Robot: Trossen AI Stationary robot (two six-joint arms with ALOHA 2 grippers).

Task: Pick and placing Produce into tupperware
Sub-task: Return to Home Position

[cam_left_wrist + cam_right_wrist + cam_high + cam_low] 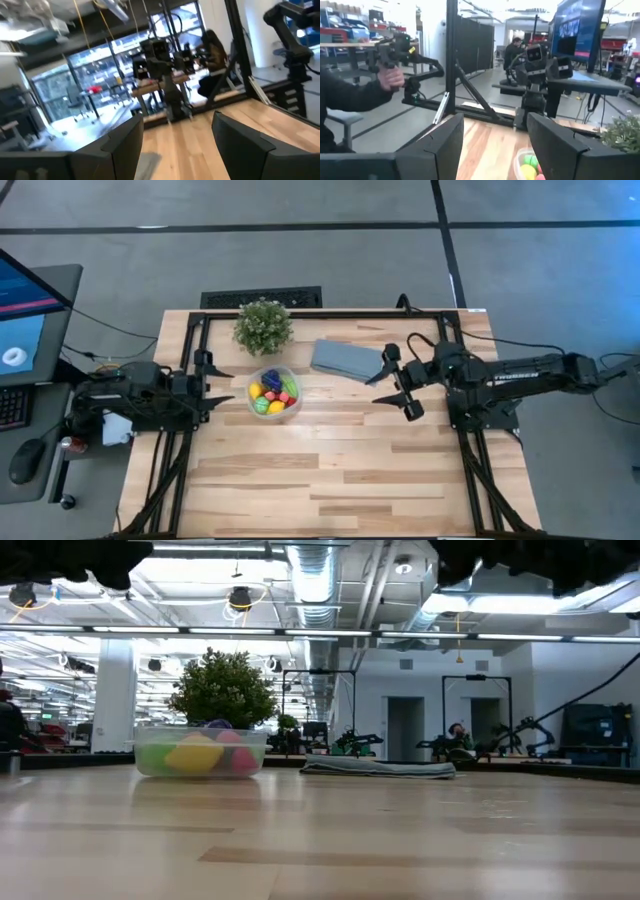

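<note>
Tupperware (275, 416) stands upright, mouth up, mid-table (330, 470), just in front of the potted plant (263, 325). It's round, so I see no long axis. Produce (272, 392) is piled inside. Left hand (222, 384) is just beside it, part open, empty. Right hand (396, 390) is by the folded cloth (343, 359), part open, empty.
</note>
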